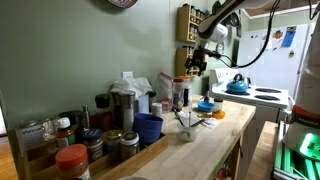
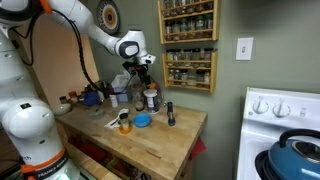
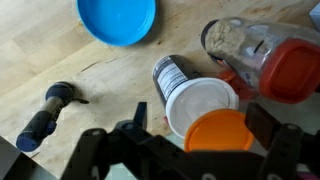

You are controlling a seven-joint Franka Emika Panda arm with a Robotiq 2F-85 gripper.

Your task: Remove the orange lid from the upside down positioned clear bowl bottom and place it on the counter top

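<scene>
The orange lid (image 3: 218, 132) lies flat, directly below my gripper (image 3: 200, 118), and looks smaller than the gap between the two fingers. It shows as a small orange spot in both exterior views (image 1: 218, 114) (image 2: 125, 127). The clear bowl under it is hard to make out. My gripper is open and empty. In both exterior views (image 1: 196, 62) (image 2: 140, 68) it hangs well above the pale wood counter top (image 1: 205, 150) (image 2: 150, 150). The gripper body hides the lid's near edge.
A blue bowl (image 3: 117, 20) lies on the counter. A white-topped can (image 3: 195, 100) stands by the orange lid. A red-capped jar (image 3: 290, 65) and a dark bottle (image 3: 48, 112) lie nearby. A stove with a blue kettle (image 2: 295, 155) adjoins the counter. A crate of jars (image 1: 80, 140) stands at one end.
</scene>
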